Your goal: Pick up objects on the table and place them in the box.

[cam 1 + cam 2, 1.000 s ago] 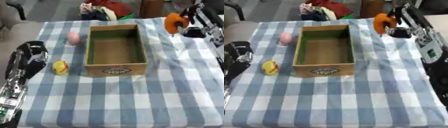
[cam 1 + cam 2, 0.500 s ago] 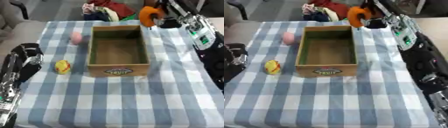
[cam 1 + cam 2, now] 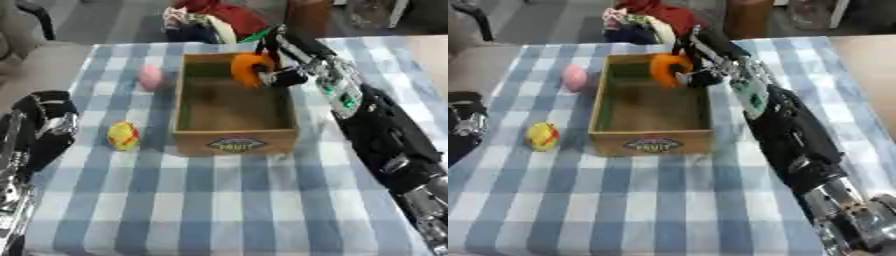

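Note:
An open cardboard box (image 3: 234,142) stands in the middle of the checked table. My right hand (image 3: 282,64) hangs over the box's far right corner, its fingers curled round an orange round object (image 3: 248,69). On the cloth left of the box lie a pink egg-shaped thing (image 3: 150,76) and, nearer, a yellow ball with red marks (image 3: 122,135). My left hand (image 3: 48,117) hangs above the table's left edge, its fingers curled and holding nothing. The box's floor looks bare.
A blue and white checked cloth (image 3: 219,205) covers the table. Beyond the far edge lies a heap of coloured clothes (image 3: 210,20). My right forearm (image 3: 385,130) runs down the right side of the table.
My right hand has carried the orange object leftward and nearer, from off the box's right side to above its far right corner. The camera has barely shifted.

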`<state>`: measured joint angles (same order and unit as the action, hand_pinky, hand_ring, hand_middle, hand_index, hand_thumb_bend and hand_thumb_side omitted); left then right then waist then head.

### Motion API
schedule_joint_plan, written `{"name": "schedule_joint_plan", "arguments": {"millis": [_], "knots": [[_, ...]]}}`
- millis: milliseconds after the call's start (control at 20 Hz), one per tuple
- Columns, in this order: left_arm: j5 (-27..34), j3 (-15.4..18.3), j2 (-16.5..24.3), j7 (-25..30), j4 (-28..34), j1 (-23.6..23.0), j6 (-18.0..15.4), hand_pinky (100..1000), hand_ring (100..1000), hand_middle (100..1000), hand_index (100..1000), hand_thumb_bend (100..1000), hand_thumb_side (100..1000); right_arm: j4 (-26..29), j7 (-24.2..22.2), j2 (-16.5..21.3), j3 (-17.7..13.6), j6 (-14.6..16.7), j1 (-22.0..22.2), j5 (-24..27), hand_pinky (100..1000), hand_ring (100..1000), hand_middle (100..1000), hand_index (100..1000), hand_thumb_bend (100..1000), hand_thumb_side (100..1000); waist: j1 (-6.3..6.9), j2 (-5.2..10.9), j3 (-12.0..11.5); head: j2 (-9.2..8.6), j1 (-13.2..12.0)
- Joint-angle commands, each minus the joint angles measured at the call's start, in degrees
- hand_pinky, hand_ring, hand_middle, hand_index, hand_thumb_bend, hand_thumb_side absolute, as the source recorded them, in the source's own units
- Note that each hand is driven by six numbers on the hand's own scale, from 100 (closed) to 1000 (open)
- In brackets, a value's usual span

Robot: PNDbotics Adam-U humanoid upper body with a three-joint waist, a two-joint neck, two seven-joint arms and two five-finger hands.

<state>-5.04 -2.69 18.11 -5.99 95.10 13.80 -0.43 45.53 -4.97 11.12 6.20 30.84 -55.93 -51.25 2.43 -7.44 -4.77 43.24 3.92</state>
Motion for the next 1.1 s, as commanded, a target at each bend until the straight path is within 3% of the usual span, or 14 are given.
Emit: {"name": "schedule_joint_plan", "arguments": {"millis": [50, 150, 400, 650, 1100], "knots": [[0.3, 0.2, 0.6, 0.1, 0.8, 0.8, -0.1, 764, 659, 664, 694, 100, 231, 0.0, -1.1, 0.1, -0.2, 1.6, -1.0, -2.8, 736, 886, 760, 892, 100, 148, 0.15, 0.61, 0.2, -0.69, 0.0], [0.3, 0.3, 0.7, 0.0, 0.8, 0.8, 0.0, 764, 659, 664, 694, 100, 231, 0.4, -2.1, 0.5, -0.2, 2.3, -1.0, -3.0, 754, 910, 835, 937, 100, 146, 0.18, 0.59, 0.6, -0.75, -0.3], [0.1, 0.6, 0.8, -0.3, 0.5, 0.5, 0.0, 765, 659, 665, 695, 100, 232, 2.6, -2.3, 2.2, 0.1, 2.6, -0.8, -1.1, 765, 926, 884, 955, 100, 143, 0.25, 0.59, 1.5, -0.86, -0.9], [-0.4, 1.2, 2.0, -0.7, 0.1, 0.4, 0.1, 764, 659, 666, 695, 100, 222, 8.3, -0.4, 5.6, 0.3, 0.7, 0.3, 5.7, 712, 883, 755, 912, 100, 124, 0.40, 0.74, 2.5, -0.76, -1.8], [-4.5, -0.1, 9.6, 2.0, -4.1, 1.5, 0.7, 763, 676, 689, 720, 100, 181, 21.4, -0.2, 12.3, 1.6, -5.7, 4.3, 23.2, 682, 865, 703, 893, 100, 139, 0.61, 1.35, 4.5, -0.27, -3.0]]}}
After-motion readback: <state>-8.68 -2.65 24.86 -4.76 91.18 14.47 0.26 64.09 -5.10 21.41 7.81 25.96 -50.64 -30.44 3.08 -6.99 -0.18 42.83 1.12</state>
